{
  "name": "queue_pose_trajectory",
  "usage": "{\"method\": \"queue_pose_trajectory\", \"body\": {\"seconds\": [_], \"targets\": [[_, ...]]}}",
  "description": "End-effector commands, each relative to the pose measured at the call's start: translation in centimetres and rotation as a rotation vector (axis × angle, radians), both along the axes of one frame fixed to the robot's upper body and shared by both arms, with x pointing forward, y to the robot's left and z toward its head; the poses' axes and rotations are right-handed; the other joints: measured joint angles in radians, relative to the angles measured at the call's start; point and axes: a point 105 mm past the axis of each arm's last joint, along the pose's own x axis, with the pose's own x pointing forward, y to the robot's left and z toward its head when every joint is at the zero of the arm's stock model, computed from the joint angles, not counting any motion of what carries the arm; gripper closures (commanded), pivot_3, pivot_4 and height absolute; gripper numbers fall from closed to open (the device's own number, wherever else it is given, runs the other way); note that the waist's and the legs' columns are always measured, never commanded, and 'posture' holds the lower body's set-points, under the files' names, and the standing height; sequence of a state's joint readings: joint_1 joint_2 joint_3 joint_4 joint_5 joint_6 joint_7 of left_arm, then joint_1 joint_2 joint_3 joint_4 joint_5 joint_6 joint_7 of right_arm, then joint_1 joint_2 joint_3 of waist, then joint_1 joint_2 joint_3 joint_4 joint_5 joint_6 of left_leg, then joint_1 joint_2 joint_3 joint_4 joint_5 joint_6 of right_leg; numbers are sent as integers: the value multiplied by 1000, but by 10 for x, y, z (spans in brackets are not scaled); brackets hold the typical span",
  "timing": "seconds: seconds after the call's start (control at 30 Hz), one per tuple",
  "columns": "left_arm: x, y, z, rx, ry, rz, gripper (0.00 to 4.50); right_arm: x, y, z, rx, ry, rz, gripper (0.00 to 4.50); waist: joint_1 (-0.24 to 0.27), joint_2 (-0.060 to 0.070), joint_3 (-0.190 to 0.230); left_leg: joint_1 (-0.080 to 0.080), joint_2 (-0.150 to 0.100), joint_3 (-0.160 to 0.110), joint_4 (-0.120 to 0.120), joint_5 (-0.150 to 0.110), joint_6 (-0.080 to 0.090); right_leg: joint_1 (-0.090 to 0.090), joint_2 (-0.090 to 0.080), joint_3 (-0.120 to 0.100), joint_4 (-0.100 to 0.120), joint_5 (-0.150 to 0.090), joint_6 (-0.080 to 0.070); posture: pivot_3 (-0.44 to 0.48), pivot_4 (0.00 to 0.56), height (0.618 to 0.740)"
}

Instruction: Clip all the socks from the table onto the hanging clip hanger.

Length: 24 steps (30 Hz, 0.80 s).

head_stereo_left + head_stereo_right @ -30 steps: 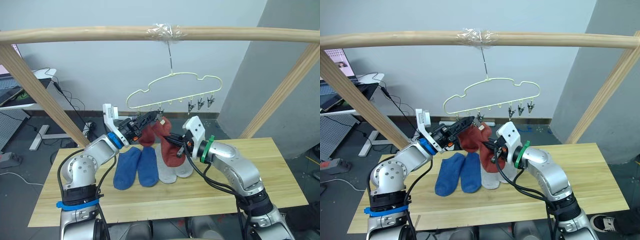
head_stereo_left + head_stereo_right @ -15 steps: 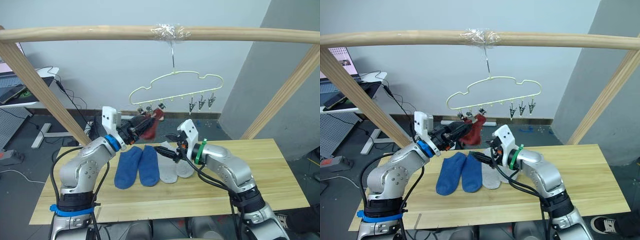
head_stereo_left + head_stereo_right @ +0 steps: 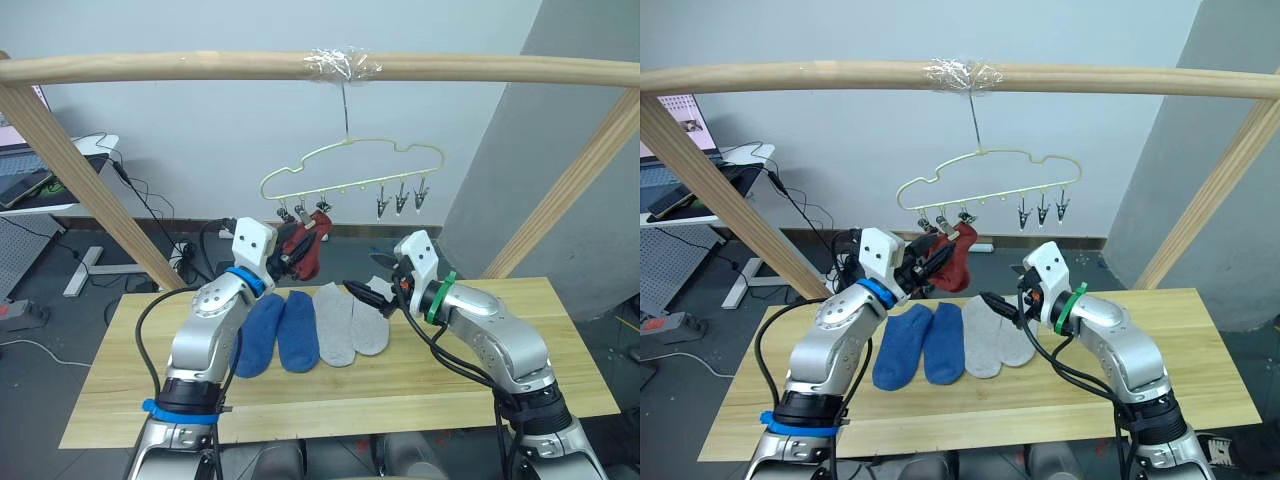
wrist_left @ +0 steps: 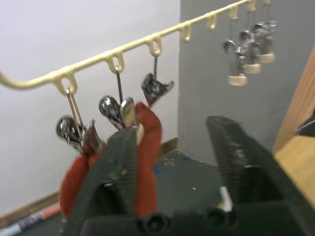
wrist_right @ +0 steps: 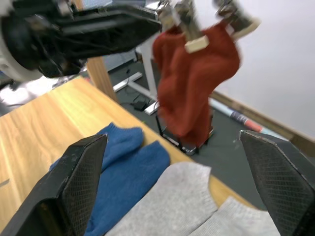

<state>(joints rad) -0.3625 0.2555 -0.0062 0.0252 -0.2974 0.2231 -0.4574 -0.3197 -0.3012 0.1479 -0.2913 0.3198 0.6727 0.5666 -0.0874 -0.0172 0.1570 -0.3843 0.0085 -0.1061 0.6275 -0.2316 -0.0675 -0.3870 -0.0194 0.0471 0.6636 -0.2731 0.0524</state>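
Table (image 3: 560, 385): holds 2 blue socks (image 3: 275, 335) and 2 grey socks (image 3: 350, 325), side by side. Clip hanger (image 3: 350, 175) hangs above from pole (image 3: 200, 68); red socks (image 3: 303, 248) clipped at its left end, 3 right clips free. Left gripper (image 4: 172, 162): jaws apart, at the red socks, grasping nothing. Right gripper (image 5: 177, 172): spread wide, empty, above grey socks. Step: red pair appears done. Next: close left gripper at the hanger's left clips, keep right gripper open.

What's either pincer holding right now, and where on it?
Nothing. Both the left pincer and right pincer are open; the red socks hang from the hanger's clips.
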Motion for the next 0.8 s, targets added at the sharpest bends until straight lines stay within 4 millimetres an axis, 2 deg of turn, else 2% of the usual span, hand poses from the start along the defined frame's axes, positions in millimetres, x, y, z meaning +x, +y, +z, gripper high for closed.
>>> {"method": "queue_pose_trajectory", "body": {"seconds": [0.03,0.4,0.5,0.63,0.73,0.8], "targets": [[6,-13,8,21,-72,-4,3259,-1,-2,17,28,-57,-14,0,0,0,0,0,0,0,0,0,0,0,0,0,0,0,0,-149,113,740],[36,-28,12,-18,-99,49,3259,-4,-3,18,31,-57,-36,0,-11,0,0,0,0,0,0,0,0,0,0,0,0,0,0,-177,106,740],[40,-37,13,-50,-87,13,3259,-4,-4,19,32,-55,-40,0,-15,0,0,0,0,0,0,0,0,0,0,0,0,0,0,-182,101,740],[27,-67,15,-210,5,-193,3259,-4,-5,19,31,-55,-44,0,-22,0,0,-1,0,0,0,0,0,0,0,0,0,0,0,-183,99,740],[20,-72,20,-245,20,-244,3259,-2,-6,20,30,-58,-49,0,-27,0,0,-1,0,0,0,0,0,0,0,0,0,0,0,-182,98,740],[20,-69,20,-237,20,-233,3259,-2,-6,20,30,-59,-51,0,-30,0,0,-1,0,-1,0,0,0,0,0,0,0,0,0,-180,99,740]]}}
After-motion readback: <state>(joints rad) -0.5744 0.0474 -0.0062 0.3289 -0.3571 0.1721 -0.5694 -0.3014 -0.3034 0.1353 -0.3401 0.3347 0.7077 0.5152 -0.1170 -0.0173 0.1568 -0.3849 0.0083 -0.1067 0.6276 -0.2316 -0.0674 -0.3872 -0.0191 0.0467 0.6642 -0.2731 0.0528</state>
